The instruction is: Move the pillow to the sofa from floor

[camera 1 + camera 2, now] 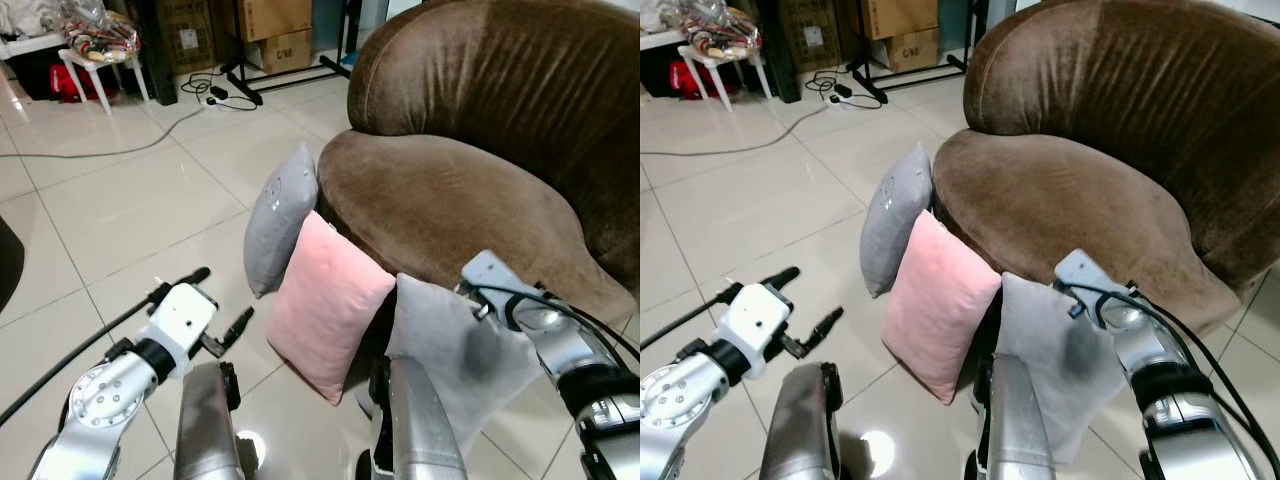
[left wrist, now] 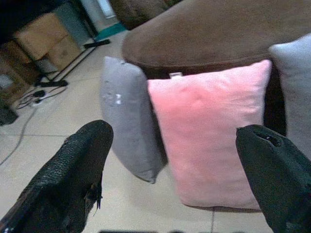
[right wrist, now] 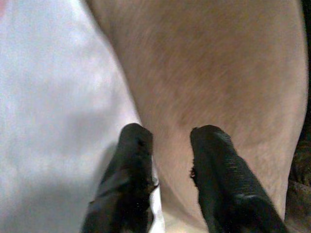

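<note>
Three pillows are propped on the floor against the sofa (image 1: 450, 190). The near white pillow (image 1: 440, 350) is met at its top edge by the right gripper (image 3: 167, 145), fingers narrowly parted, apparently not yet clamped. The left gripper (image 2: 175, 165) is spread wide. Lifting remains.

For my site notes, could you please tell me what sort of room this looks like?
Probably a home living room: a brown velvety sofa, three cushions on the glossy tiled floor, including a pink square pillow, and cardboard boxes behind.
</note>
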Controlling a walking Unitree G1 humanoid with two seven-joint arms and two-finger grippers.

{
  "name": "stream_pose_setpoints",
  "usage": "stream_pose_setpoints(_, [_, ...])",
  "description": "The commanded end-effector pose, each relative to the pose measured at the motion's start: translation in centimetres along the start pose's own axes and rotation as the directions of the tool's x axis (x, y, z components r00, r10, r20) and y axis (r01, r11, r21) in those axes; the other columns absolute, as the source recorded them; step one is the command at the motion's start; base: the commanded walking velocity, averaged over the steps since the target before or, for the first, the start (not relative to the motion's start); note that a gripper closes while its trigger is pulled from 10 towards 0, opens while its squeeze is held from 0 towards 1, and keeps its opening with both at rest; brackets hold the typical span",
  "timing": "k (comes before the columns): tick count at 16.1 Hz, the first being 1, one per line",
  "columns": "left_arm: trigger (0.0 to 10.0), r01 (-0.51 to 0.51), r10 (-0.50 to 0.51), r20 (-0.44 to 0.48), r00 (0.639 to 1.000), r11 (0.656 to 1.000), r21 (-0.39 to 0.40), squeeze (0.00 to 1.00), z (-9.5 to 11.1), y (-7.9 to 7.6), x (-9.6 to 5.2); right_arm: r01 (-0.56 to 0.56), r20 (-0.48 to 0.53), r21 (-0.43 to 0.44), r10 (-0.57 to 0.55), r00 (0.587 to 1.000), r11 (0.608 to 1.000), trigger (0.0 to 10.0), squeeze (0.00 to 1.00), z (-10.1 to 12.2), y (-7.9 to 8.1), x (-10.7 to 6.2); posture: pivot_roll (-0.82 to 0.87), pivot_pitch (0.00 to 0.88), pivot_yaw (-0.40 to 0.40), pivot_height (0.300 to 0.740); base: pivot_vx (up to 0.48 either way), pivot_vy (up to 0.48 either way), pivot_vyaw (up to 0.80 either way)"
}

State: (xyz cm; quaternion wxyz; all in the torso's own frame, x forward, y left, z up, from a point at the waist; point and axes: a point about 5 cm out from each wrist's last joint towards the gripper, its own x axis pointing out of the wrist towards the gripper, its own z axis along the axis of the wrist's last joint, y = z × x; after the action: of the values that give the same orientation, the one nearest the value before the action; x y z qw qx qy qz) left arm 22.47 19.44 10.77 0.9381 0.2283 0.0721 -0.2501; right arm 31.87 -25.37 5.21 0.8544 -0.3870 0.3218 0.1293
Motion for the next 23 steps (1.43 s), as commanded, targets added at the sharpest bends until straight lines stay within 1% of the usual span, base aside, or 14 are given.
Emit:
stream_pose_setpoints(1, [10.0,0.04,-0.04,-0.001,0.999,0.999,0.007,0.0,-0.1,-0.4,0.1,-0.014,-0.027,-0.06,0.013,1.0,0.998,10.0,1.0,-0.2,-0.5,0.0,-0.01,0.0,-0.03,0.475,0.0,0.0,0.0])
stream_pose_setpoints(2, [10.0,0.055,-0.055,-0.004,0.999,0.998,0.009,0.0,-0.1,-0.5,0.2,-0.025,-0.039,-0.084,0.022,0.999,0.996,10.0,1.0,-0.3,-0.5,0.1,-0.01,0.0,-0.029,0.475,0.0,0.0,0.0])
stream_pose_setpoints(3, [10.0,0.094,-0.094,-0.004,0.996,0.996,0.008,0.0,-0.1,-1.2,0.1,-0.079,-0.075,-0.14,0.069,0.995,0.987,10.0,1.0,-0.8,-0.4,0.1,-0.03,0.0,-0.022,0.475,0.0,0.0,0.0])
stream_pose_setpoints(5, [10.0,0.141,-0.141,0.01,0.99,0.99,0.0,0.0,0.4,-1.9,0.0,-0.162,-0.13,-0.201,0.138,0.982,0.966,10.0,1.0,-1.6,-0.5,-0.1,-0.04,0.0,-0.016,0.475,0.0,0.0,0.0])
stream_pose_setpoints(6, [10.0,0.145,-0.145,0.011,0.989,0.989,-0.001,0.0,0.4,-2.0,-0.2,-0.169,-0.134,-0.204,0.143,0.981,0.964,10.0,1.0,-1.7,-0.5,-0.1,-0.04,0.0,-0.015,0.475,0.0,0.0,0.0])
stream_pose_setpoints(8, [10.0,0.163,-0.163,0.014,0.986,0.987,-0.003,0.0,0.7,-2.1,-0.5,-0.194,-0.159,-0.238,0.159,0.975,0.952,10.0,1.0,-2.0,-1.1,-0.3,-0.06,0.0,-0.012,0.475,0.0,0.0,0.0])
stream_pose_setpoints(10, [10.0,0.172,-0.172,0.014,0.985,0.985,-0.003,0.0,0.8,-2.1,-0.8,-0.192,-0.172,-0.27,0.149,0.974,0.944,10.0,1.0,-1.8,-1.1,-0.2,-0.06,0.01,-0.014,0.475,0.0,0.0,0.0])
stream_pose_setpoints(13, [10.0,0.198,-0.198,0.004,0.98,0.98,-0.007,0.0,1.2,-2.5,-2.0,-0.184,-0.208,-0.322,0.12,0.971,0.929,10.0,1.0,-2.2,-0.6,0.1,-0.04,0.066,-0.025,0.475,0.0,0.0,0.0])
stream_pose_setpoints(16, [10.0,0.22,-0.22,-0.02,0.975,0.975,-0.014,0.0,1.3,-2.8,-3.4,-0.262,-0.27,-0.376,0.165,0.949,0.889,10.0,1.0,-2.1,0.2,0.2,-0.02,0.097,-0.034,0.475,0.0,0.0,0.0])
stream_pose_setpoints(18, [10.0,0.22,-0.221,-0.032,0.975,0.975,-0.017,0.0,1.4,-2.8,-4.1,-0.279,-0.267,-0.373,0.186,0.946,0.885,10.0,1.0,-1.7,0.4,0.3,-0.02,0.117,-0.041,0.475,0.0,0.0,0.0])
stream_pose_setpoints(20, [10.0,0.219,-0.22,-0.045,0.974,0.975,-0.024,0.0,1.3,-3.0,-4.7,-0.281,-0.241,-0.376,0.2,0.95,0.883,10.0,1.0,-0.9,1.2,0.6,-0.01,0.128,-0.043,0.475,0.0,0.0,0.0])
stream_pose_setpoints(21, [10.0,0.22,-0.221,-0.051,0.974,0.975,-0.029,0.0,1.4,-3.2,-5.0,-0.28,-0.215,-0.372,0.212,0.953,0.885,10.0,0.63,-0.3,1.8,0.9,-0.01,0.133,-0.044,0.475,0.0,0.0,0.0])
stream_pose_setpoints(22, [10.0,0.224,-0.226,-0.055,0.973,0.974,-0.041,0.0,1.6,-3.6,-5.4,-0.302,-0.176,-0.343,0.255,0.951,0.889,10.0,0.0,0.7,3.2,1.2,0.0,0.14,-0.049,0.475,0.0,0.0,0.0])
stream_pose_setpoints(23, [10.0,0.229,-0.232,-0.059,0.971,0.972,-0.05,0.0,1.7,-3.8,-5.6,-0.335,-0.168,-0.346,0.294,0.941,0.877,10.0,0.0,1.1,4.5,1.4,0.0,0.143,-0.05,0.475,0.0,0.0,0.0])
